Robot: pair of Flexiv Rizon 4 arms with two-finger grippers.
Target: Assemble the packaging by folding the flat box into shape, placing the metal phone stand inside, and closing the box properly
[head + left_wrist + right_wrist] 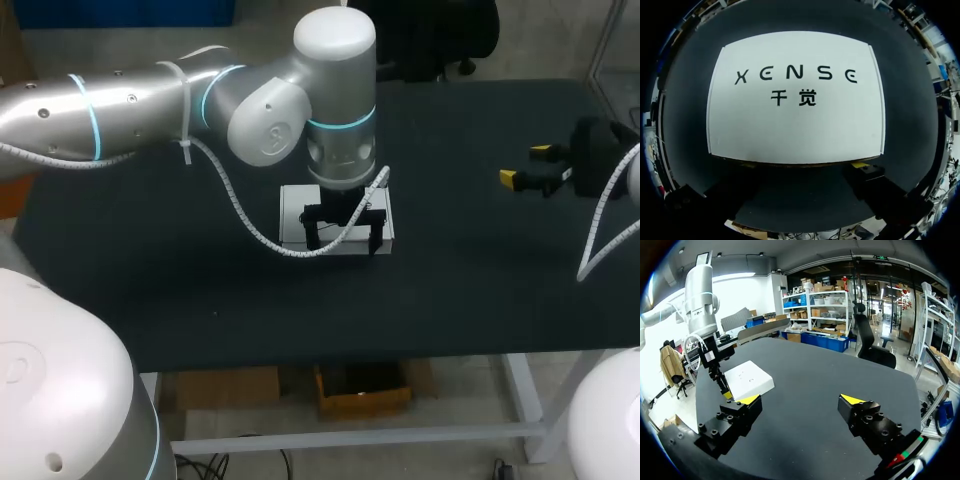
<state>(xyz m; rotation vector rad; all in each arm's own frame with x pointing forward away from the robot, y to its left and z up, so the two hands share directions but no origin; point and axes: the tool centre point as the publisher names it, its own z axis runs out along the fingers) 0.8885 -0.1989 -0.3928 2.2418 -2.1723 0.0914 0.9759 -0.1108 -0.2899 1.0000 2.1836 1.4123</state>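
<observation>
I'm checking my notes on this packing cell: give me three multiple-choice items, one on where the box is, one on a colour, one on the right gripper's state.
1. Where is the white box? A) under the left gripper, mid-table B) at the far right edge C) on the floor
2. What colour is the table? A) white B) black C) wooden brown
3. The right gripper is: A) shut on the box B) shut, empty C) open, empty
Answers: 1 A, the head view shows that gripper over it; 2 B, black shows all round the box; 3 C, its yellow tips stand wide apart over bare table.
</observation>
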